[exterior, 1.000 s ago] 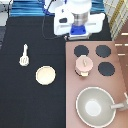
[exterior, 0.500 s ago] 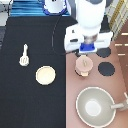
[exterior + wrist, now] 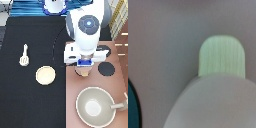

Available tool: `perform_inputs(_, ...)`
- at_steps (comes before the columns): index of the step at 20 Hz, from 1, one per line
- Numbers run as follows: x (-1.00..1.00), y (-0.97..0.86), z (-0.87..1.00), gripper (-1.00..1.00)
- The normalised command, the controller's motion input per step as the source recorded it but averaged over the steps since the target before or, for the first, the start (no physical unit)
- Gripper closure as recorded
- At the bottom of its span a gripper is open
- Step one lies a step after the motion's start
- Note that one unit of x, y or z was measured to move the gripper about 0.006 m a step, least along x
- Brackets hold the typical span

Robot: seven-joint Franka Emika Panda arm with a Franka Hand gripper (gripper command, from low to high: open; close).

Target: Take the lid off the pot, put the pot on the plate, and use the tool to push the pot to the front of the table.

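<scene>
No step shows as done. From near to far: grey pan (image 3: 96, 106) at 5 o'clock; bare plate (image 3: 45, 75) at 8; gripper (image 3: 83, 64), finger spread unreadable, over the mostly hidden pot (image 3: 83, 72) near centre; tool (image 3: 23, 56) untouched at 9.

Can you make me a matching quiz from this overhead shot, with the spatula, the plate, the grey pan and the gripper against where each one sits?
Things:
1. spatula
2. plate
3. grey pan
4. gripper

Places:
A. on the stove panel, exterior view's bottom right
B. directly over the pot on the stove panel
C. on the black table, nearest the exterior view's left edge
D. on the black table, just left of the stove panel's edge

Pairs: 1-C, 2-D, 3-A, 4-B
</scene>
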Motion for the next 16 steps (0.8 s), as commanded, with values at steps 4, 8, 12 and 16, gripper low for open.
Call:
perform_inputs(4,-0.33,0.18,-0.38,-1.0)
perform_inputs(8,-0.25,0.2,-0.09,1.0)
perform_inputs(12,-0.26,0.14,-0.02,1.0)
perform_inputs(16,-0.23,0.09,-0.01,1.0)
